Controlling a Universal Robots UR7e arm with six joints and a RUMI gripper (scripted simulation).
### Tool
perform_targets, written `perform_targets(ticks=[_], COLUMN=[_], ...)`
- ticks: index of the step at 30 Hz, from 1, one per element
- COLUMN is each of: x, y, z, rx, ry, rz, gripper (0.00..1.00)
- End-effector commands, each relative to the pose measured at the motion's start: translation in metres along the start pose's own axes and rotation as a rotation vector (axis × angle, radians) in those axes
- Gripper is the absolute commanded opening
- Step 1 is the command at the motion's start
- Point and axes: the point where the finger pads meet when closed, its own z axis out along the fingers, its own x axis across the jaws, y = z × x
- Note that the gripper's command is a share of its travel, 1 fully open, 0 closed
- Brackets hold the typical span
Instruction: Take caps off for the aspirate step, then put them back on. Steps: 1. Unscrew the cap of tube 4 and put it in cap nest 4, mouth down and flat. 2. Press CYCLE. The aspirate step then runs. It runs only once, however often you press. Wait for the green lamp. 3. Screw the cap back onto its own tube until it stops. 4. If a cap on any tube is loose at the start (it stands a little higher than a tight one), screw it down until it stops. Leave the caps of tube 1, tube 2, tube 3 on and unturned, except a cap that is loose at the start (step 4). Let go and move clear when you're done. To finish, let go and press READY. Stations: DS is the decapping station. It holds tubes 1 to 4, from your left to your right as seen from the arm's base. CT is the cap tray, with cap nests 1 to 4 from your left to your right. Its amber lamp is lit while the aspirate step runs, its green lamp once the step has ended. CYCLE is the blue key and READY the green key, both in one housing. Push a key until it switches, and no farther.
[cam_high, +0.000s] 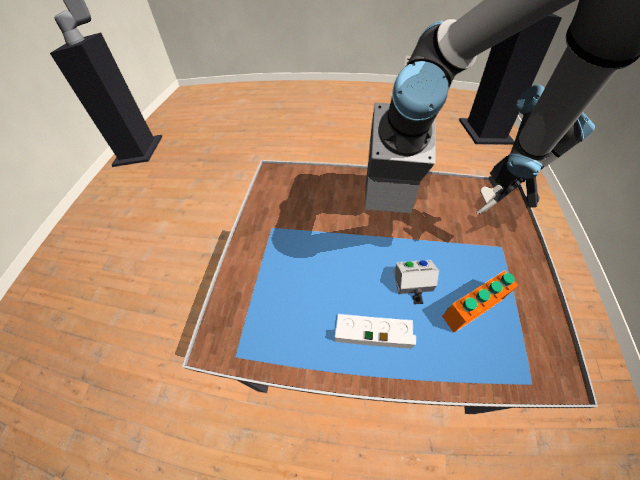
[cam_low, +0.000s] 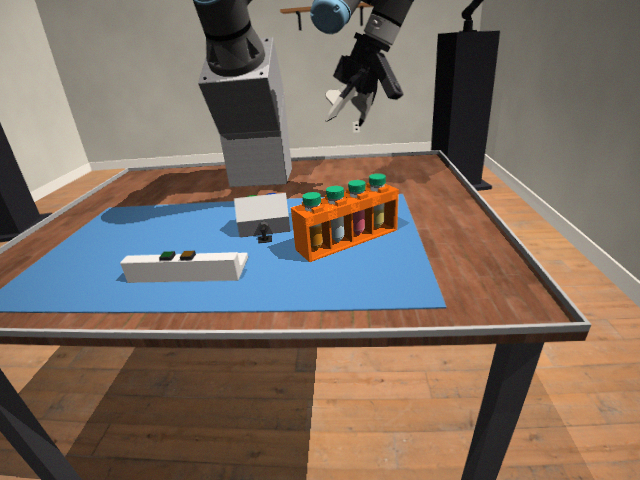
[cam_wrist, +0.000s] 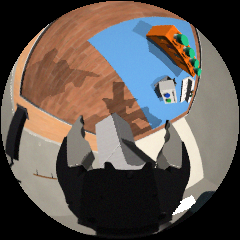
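My fingers (cam_high: 487, 202) (cam_low: 345, 116) stand wide apart with nothing between them, raised above the surface (cam_high: 560, 361) (cam_low: 496, 258) (cam_wrist: 60, 55), well apart from the orange rack (cam_high: 454, 321) (cam_low: 302, 235) (cam_wrist: 162, 31). All four tubes sit upright in it, each wearing its green cap. Near it on the blue mat (cam_high: 294, 289) (cam_low: 356, 289) (cam_wrist: 120, 50) I see the white tray (cam_high: 351, 339) (cam_low: 180, 271) (cam_wrist: 184, 95), nests unfilled, both lamps dark, and the button box (cam_high: 417, 280) (cam_low: 261, 210) (cam_wrist: 165, 86).

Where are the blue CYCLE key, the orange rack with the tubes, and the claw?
CYCLE key (cam_high: 422, 263) (cam_wrist: 167, 95): top and wrist views; its blue face.
Orange rack (cam_high: 454, 321) (cam_low: 301, 235) (cam_wrist: 159, 31): all three views; its end wall.
Claw (cam_low: 343, 121) (cam_wrist: 125, 117): exterior and wrist views; midway between its fingertips.
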Motion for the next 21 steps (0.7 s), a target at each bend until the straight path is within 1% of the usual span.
perform_targets(ticks=[1, 17, 18, 21], x=[0.0000, 0.0000, 0.0000, 0.0000], y=[-0.0002, -0.0002, -0.0002, -0.0002], z=[-0.0003, -0.0003, -0.0003, -0.0003], rx=[0.001, 0.001, 0.001, 0.001], ry=[0.000, 0.000, 0.000, 0.000], rz=[0.000, 0.000, 0.000, 0.000], gripper=[1.00, 1.00, 0.35, 0.35])
